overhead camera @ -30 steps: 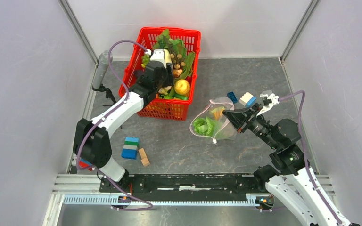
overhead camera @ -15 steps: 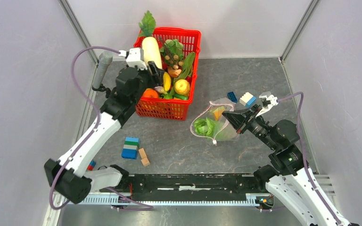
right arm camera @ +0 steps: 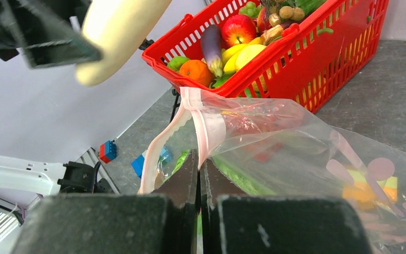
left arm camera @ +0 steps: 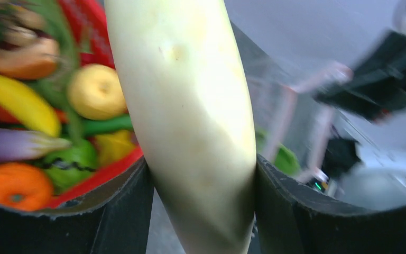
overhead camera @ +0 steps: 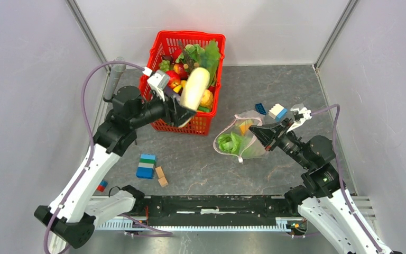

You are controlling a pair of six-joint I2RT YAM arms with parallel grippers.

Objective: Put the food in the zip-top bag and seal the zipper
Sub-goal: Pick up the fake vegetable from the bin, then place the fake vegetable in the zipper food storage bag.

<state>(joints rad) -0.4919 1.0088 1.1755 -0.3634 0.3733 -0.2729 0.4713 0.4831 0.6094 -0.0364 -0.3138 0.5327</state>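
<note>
Step in hand, ferrying food: my left pincer (overhead camera: 180, 109) clamped on the long white radish (overhead camera: 195, 87) above the near wall of the red mesh basket (overhead camera: 189, 124); my right pincer (right arm camera: 198, 160) pinched shut on the pink zipper strip (right arm camera: 205, 120) of the clear dotted plastic bag (overhead camera: 239, 139) lying beside it, whose mouth, I judge, the radish must next enter end-first.

Bright, even light, soft shadow at the front of the red plastic mesh basket (overhead camera: 190, 124). Left wrist view: everything right of the basket blurs behind the long white toy radish (left arm camera: 190, 132).
</note>
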